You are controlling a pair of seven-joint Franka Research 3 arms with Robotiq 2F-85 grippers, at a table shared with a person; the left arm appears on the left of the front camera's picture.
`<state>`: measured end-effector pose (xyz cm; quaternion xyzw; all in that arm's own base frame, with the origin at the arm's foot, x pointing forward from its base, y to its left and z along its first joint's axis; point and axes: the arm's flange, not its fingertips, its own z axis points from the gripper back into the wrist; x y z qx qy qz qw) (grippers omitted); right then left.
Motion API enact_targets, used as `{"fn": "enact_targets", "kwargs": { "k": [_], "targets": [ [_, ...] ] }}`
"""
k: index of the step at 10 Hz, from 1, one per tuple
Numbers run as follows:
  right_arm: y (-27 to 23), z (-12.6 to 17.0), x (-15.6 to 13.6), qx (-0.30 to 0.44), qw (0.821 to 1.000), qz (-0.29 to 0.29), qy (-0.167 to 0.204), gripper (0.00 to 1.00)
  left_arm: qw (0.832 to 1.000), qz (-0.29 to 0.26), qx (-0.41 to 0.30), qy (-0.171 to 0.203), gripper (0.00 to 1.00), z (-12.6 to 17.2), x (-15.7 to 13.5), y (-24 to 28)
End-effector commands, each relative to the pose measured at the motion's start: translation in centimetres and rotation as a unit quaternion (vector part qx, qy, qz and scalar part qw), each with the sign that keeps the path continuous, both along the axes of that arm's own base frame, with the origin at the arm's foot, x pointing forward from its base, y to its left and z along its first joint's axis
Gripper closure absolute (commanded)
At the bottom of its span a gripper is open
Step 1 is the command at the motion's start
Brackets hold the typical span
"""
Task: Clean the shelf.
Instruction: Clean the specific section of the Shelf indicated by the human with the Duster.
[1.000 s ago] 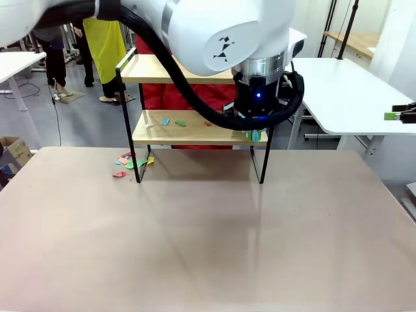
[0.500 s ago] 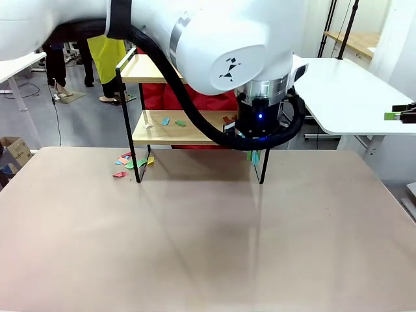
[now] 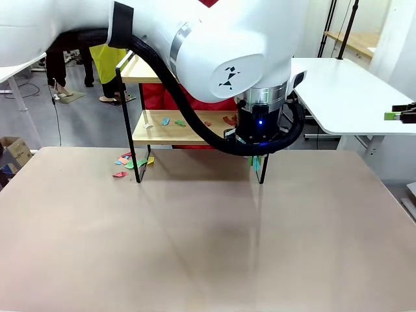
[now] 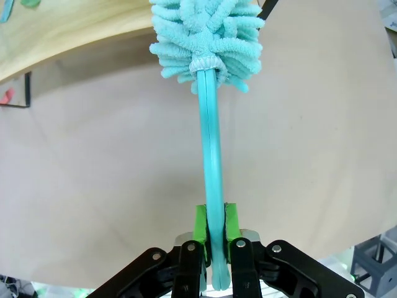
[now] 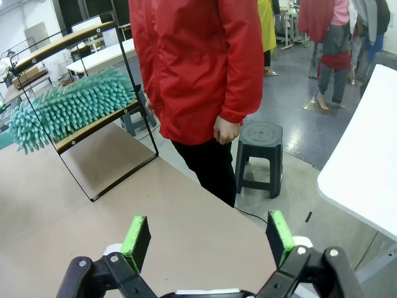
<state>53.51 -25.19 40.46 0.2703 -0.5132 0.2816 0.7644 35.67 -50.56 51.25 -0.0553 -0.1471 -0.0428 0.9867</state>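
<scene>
Left wrist view, nearest first: left gripper [image 4: 215,223] pinched narrow on the thin handle of a teal duster [image 4: 205,37]. Fluffy head out ahead, at the front edge of the lower board of the shelf [image 4: 62,25] near its right front leg, most of it reaching in over the wood.

Right wrist view: right gripper [image 5: 208,239] spread wide, holding nothing, off to the robot's right and well apart from the shelf.

Front view, farther out: shelf standing at the table's far side, just in front of a person [image 5: 198,68] in a red jacket.

Judged partly done. Seemingly swept off already: a small heap of paper scraps [image 3: 133,161] on the table beside the shelf's left front leg. Left to clear: loose scraps [image 3: 172,121] on the lower board, blue and green toward the left, plus a red scrap [image 3: 229,120] toward the right. Top board largely hidden behind the arm, so cannot tell whether clean. Probably called for next: duster head onto the lower board, sweeping the remainder toward the left end.
</scene>
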Motion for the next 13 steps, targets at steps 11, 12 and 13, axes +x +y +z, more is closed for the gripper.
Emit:
{"fn": "enact_targets", "kwargs": {
  "k": [11, 12, 13],
  "targets": [
    [0.2, 0.2, -0.1, -0.002, 1.0, 0.001, 0.0, 0.0, 0.999, 0.022, -0.031, 0.027, 0.87, -1.9, 0.3, 12.2],
    [0.2, 0.2, -0.1, -0.002, 1.0, 0.001, 0.0, 0.0, 0.999, 0.024, -0.027, 0.035, 0.87, -2.0, 0.7, 13.4],
    [0.2, 0.2, -0.1, -0.002, 1.0, 0.001, 0.0, 0.0, 0.999, 0.026, -0.019, 0.042, 0.87, -2.1, 0.9, 14.6]
  ]
}}
